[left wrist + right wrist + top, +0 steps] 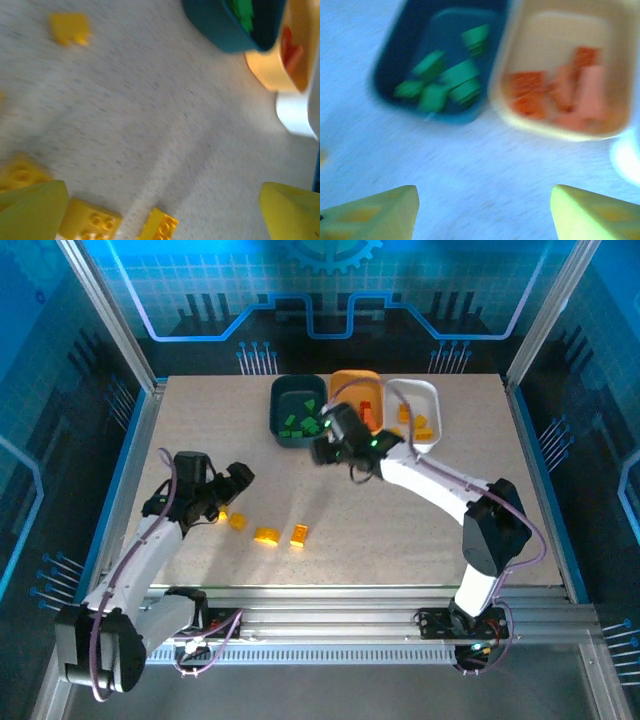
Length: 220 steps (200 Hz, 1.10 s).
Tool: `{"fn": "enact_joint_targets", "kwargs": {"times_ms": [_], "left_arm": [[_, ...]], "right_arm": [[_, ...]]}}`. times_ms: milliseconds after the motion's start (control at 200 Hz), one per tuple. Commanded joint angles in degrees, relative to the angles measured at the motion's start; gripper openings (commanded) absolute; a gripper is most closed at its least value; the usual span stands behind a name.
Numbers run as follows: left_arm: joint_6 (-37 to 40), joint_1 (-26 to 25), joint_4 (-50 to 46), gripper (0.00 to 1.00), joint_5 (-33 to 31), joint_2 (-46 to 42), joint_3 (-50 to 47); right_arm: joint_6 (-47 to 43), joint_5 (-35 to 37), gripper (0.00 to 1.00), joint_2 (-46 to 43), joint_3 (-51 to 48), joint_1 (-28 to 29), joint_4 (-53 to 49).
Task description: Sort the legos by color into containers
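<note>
Loose on the table (420, 540): several yellow legos (266, 536), just beside the left gripper (162, 187), spread wide, nothing held. Inside the teal bin (277, 400): green legos (303, 423). Inside the orange bin (355, 375): red-orange legos (368, 412). Near both bins, just short of them: right gripper (484, 190), fingers apart, empty.

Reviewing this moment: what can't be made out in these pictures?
1. Green plastic bricks in the dark teal plastic bin: count unclear, right wrist view blurred.
2. Orange plastic bin: near part covered by the right arm, top view.
3. Yellow plastic bricks: cut off by the bottom edge, left wrist view.
</note>
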Motion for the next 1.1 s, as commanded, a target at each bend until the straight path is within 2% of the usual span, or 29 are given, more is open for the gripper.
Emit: {"fn": "enact_joint_targets", "kwargs": {"times_ms": [0,80,255,380,590,860,1096], "left_arm": [[-1.62,3.95,-5.28,0.99,-0.1,-0.29,-1.86],[-1.72,5.41,-4.74,0.99,2.28,0.16,-3.18],[-2.94,5.66,-1.93,0.99,4.51,0.19,-5.64],[-3.88,5.65,0.11,0.99,6.57,-0.08,-7.04],[-1.95,5.67,-1.8,0.99,5.87,-2.96,-6.62],[-1.2,5.66,-2.32,0.99,5.34,-6.77,-7.75],[-1.0,5.66,-2.12,0.99,5.53,-6.49,-7.32]], "right_arm": [[-3.35,-7.98,0.72,1.62,-5.76,4.2,-1.7],[-2.27,-10.88,0.73,3.09,-5.78,7.01,-5.47],[12.79,-12.32,0.78,4.73,-7.8,11.65,-5.26],[19.77,-8.41,0.81,5.53,-7.82,15.36,-3.2],[26.49,-2.3,0.8,10.77,-3.03,17.35,-9.01],[28.91,0.39,0.67,14.8,-1.59,18.12,-9.43],[27.61,2.94,0.44,14.16,-1.95,18.14,-9.99]]}}
